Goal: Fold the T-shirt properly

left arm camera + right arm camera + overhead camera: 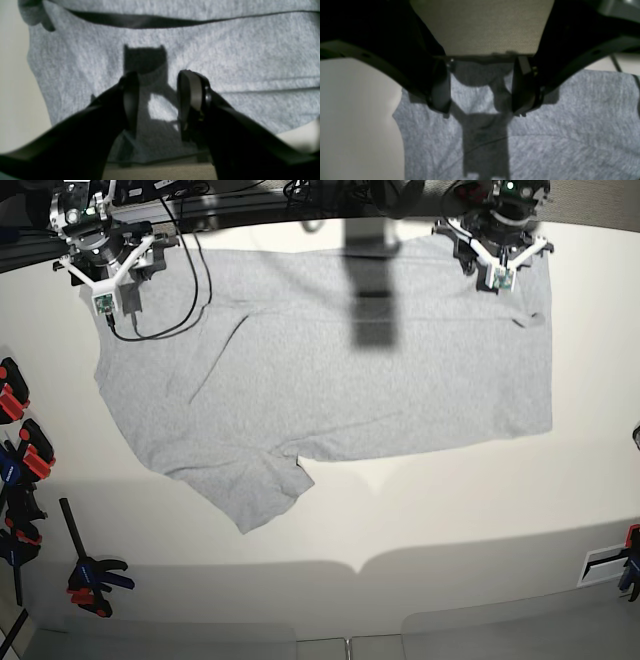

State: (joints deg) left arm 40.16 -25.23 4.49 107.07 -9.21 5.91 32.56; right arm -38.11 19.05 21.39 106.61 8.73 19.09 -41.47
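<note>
**Grey shirt lies flat, and we are ready to grab it**

Grey and soft, the T-shirt (330,370) lies partly folded on the white table (450,520). Its plain side faces up. One sleeve sticks out toward the near edge. The far edge of the shirt lies under our two arms.

We are at the start of a fold. Only the far side, with its sleeve, is folded in over the body, so most of the job is still to do.

Our left gripper (157,96) hangs over the shirt near one far corner. Its jaws are apart and hold nothing. Our right gripper (481,87) hangs over the other far corner. Its jaws are wide apart and hold nothing too.

Next, we think both grippers must go down and pinch the cloth at its edge. Each one should take the whole edge, top and bottom layers together. Then we can lift both sides at once and bring them toward the near side.

Some clamps (25,480) sit by the side of the table, well away from the shirt.
</note>
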